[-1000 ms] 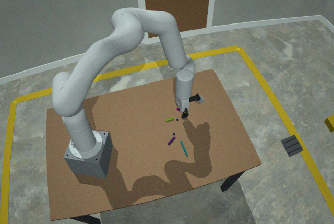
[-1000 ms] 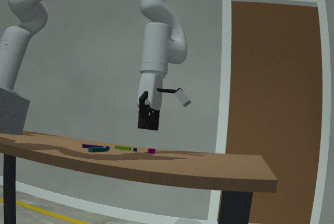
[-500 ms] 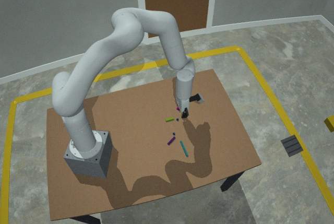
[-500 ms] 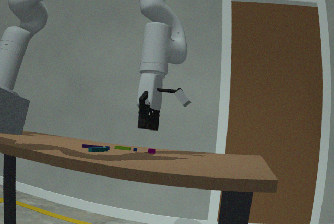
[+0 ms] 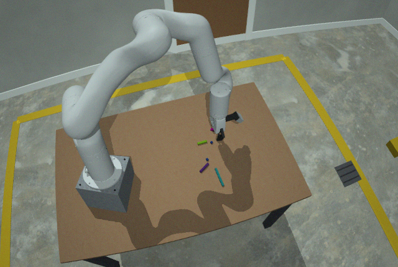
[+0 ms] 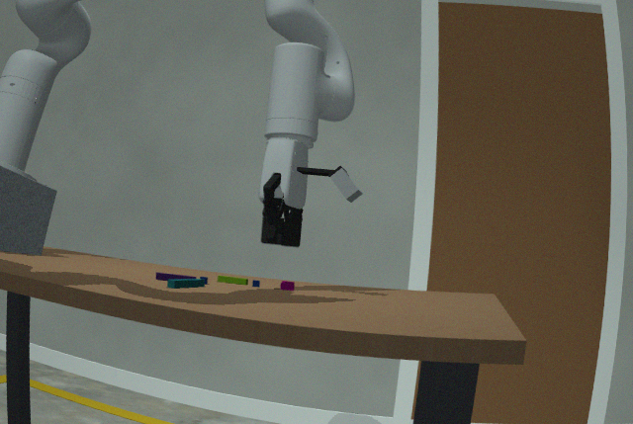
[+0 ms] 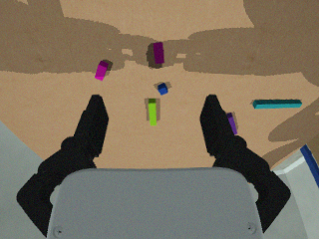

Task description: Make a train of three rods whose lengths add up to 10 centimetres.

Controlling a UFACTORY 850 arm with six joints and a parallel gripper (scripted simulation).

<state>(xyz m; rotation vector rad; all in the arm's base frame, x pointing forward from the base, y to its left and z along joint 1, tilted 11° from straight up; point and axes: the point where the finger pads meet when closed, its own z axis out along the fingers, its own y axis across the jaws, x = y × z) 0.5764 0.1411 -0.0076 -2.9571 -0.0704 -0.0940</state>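
My gripper point(image 5: 220, 137) point(image 6: 280, 243) point(image 7: 154, 106) is open and empty, high above the table. A lime rod point(image 5: 202, 142) point(image 6: 232, 280) point(image 7: 153, 114) lies below it, with a blue rod point(image 5: 211, 142) point(image 6: 255, 283) point(image 7: 162, 89) just off its end, turned askew. One magenta rod point(image 7: 102, 71) lies to the left in the wrist view; a darker magenta one point(image 7: 159, 53) lies in shadow at the top middle. A purple rod point(image 5: 204, 167) point(image 6: 174, 276) point(image 7: 231, 123) is partly behind the right finger there. A second blue rod point(image 5: 207, 159) point(image 6: 203, 278) lies near its end, hidden from the wrist camera. A turquoise rod point(image 5: 219, 177) point(image 6: 186, 283) point(image 7: 277, 104) lies apart.
The brown table point(image 5: 166, 135) point(image 6: 434, 311) bears the rods. The arm's base point(image 5: 109, 190) stands at its left part in the top view. The arm's shadow falls across the table around the darker magenta rod.
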